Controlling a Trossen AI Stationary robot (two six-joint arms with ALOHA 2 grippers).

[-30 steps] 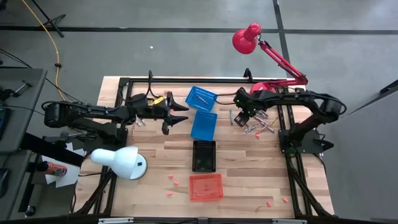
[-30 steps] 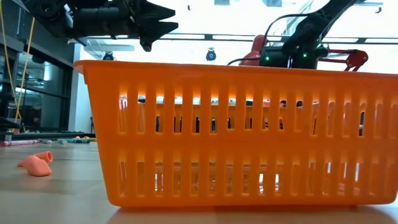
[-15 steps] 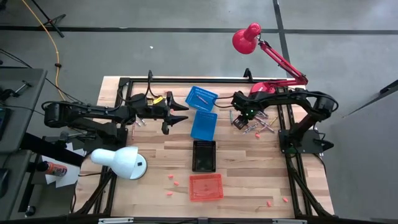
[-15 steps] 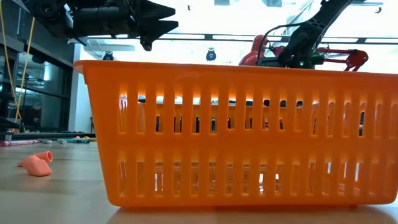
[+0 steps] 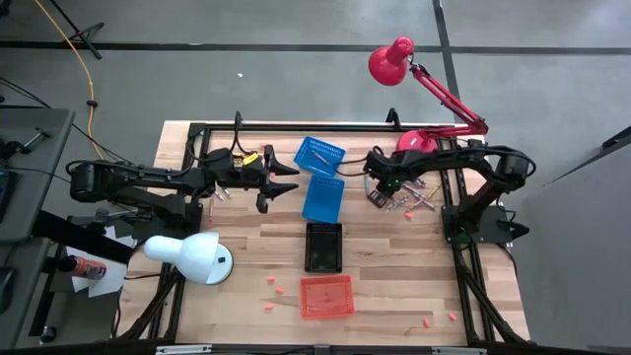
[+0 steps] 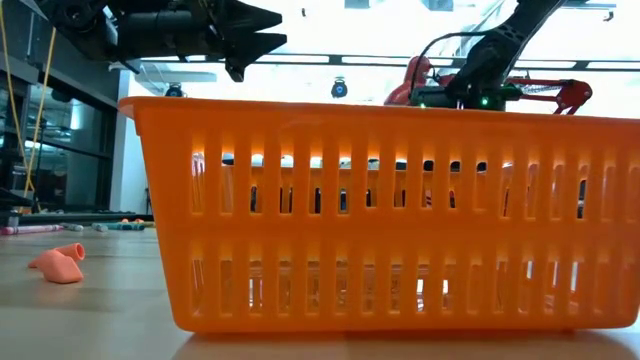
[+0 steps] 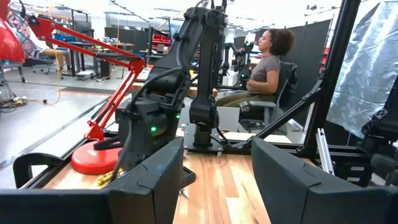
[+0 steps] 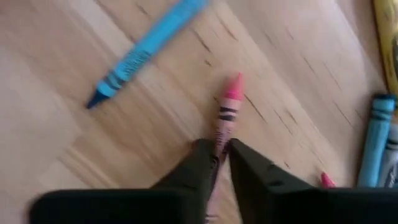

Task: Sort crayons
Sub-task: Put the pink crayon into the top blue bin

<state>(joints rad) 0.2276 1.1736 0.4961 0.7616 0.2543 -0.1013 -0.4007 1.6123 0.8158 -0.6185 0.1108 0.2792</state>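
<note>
Loose crayons [image 5: 406, 201] lie on the wood at the table's far right. My right gripper [image 5: 378, 196] points down over their left edge, shut on a pink crayon [image 8: 227, 109]. A blue crayon [image 8: 143, 50], a teal one [image 8: 375, 142] and a yellow one [image 8: 388, 37] lie flat nearby. My left gripper [image 5: 293, 186] hangs level above the table's far left, open and empty; in its own wrist view its fingers [image 7: 155, 186] stand apart. My right gripper pinches the pink crayon's paper-wrapped shaft [image 8: 220, 140] between its two fingertips, coming from above and pointing down. The crayon runs out from between the fingers, its pink tip [image 8: 234, 81] pointing away. It seems to lie flat on the wood.
Two blue baskets [image 5: 319, 155] [image 5: 322, 197], a black basket [image 5: 323, 247] and an orange basket [image 5: 325, 296] stand in a row down the table's middle. A white lamp [image 5: 187, 254] stands near left, a red lamp [image 5: 419, 138] far right. Small pink bits [image 5: 274, 286] lie beside the orange basket.
My right gripper has sunk toward the crayons and shifted a little toward the table's left and near side. My left arm has kept still.
</note>
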